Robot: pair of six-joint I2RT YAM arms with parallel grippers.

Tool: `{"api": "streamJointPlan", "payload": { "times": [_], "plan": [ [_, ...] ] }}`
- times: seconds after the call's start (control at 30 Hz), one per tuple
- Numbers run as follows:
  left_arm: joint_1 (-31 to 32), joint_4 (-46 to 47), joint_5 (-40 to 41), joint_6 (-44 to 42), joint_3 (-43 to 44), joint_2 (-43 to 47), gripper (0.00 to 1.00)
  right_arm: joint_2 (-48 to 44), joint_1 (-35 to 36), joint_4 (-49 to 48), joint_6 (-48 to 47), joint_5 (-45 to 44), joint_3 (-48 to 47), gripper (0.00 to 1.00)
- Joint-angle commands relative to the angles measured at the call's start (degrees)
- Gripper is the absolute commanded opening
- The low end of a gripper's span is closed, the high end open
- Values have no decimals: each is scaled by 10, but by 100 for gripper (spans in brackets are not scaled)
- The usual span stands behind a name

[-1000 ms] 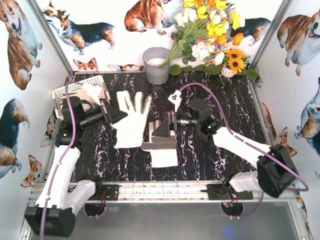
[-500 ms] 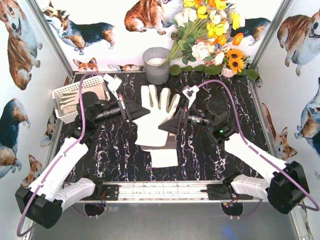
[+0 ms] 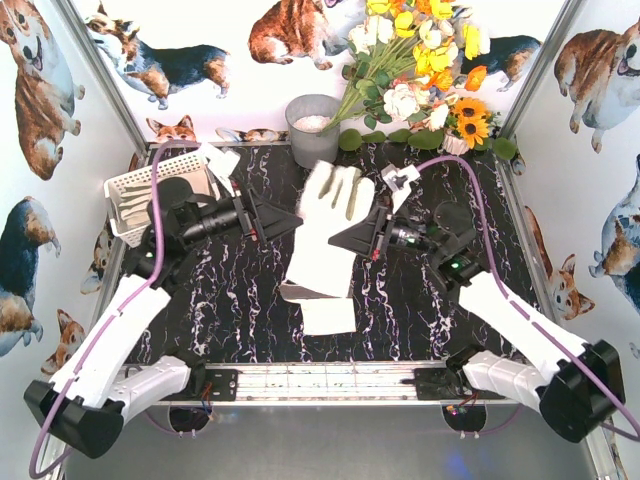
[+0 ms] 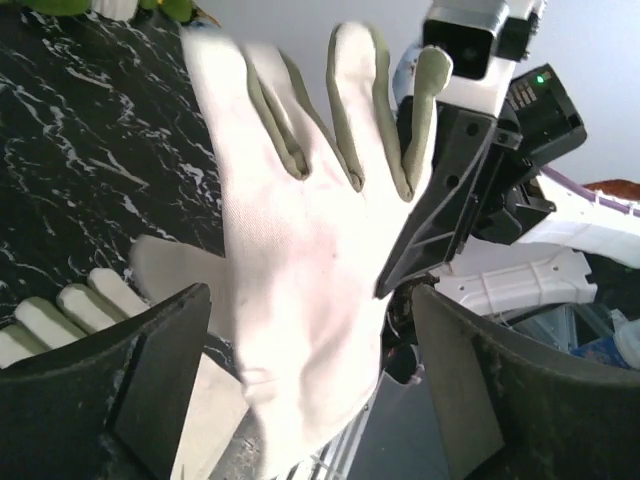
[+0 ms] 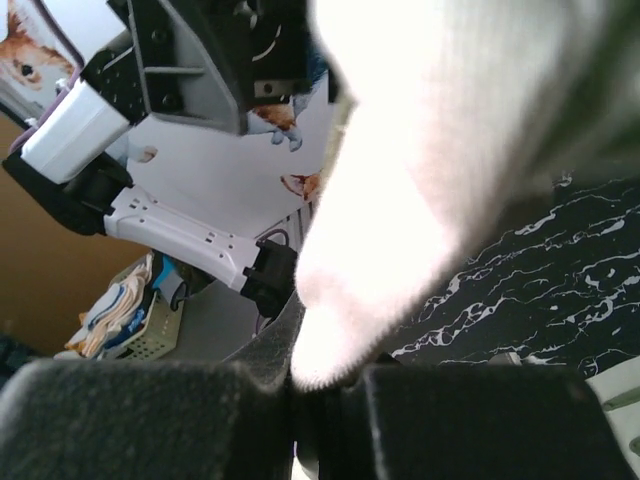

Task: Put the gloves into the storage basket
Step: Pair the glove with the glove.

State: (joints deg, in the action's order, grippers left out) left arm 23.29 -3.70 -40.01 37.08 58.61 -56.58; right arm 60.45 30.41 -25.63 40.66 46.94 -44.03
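Note:
A cream-white glove [image 3: 325,225] with grey finger patches hangs upright above the middle of the table. My right gripper [image 3: 347,238] is shut on its right edge; in the right wrist view the fabric [image 5: 420,180] is pinched between the shut pads of the gripper [image 5: 330,400]. My left gripper [image 3: 287,222] stands open at the glove's left side. In the left wrist view the glove [image 4: 300,270] hangs between the spread fingers [image 4: 150,380] without being clamped. Another glove [image 3: 325,312] lies flat on the table below. The white storage basket [image 3: 128,187] sits at the far left with pale fabric in it.
A grey metal bucket [image 3: 313,130] stands at the back centre, and a bunch of flowers [image 3: 420,70] at the back right. Purple cables loop over both arms. Corgi-print walls close in the table on three sides.
The left gripper has opened and let go of the raised glove, while the right gripper has shut on it. The glove has shifted a little right and back.

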Motion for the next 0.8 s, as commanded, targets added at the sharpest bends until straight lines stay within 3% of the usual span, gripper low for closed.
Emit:
{"api": "streamJointPlan", "payload": {
  "times": [0.0, 0.17, 0.33, 0.43, 0.57, 0.77],
  "plan": [
    [-24, -137, 27, -103, 57, 18, 81, -40, -9, 27, -24, 68, -45, 0],
    [-68, -125, -49, -105, 41, 17, 89, -56, -11, 77, -39, 141, -80, 0],
    [-67, 19, -177, -12, -5, 4, 98, -63, -11, 97, -30, 191, -116, 0],
    [-42, 95, -205, 32, -25, 1, 99, -64, -11, 105, -30, 210, -134, 0],
    [11, 116, -210, 37, -23, -18, 100, -60, -11, 108, -24, 230, -153, 0],
    [86, 245, -206, 99, -32, -66, 100, -56, -11, 59, 17, 249, -154, 0]
  ]
}}
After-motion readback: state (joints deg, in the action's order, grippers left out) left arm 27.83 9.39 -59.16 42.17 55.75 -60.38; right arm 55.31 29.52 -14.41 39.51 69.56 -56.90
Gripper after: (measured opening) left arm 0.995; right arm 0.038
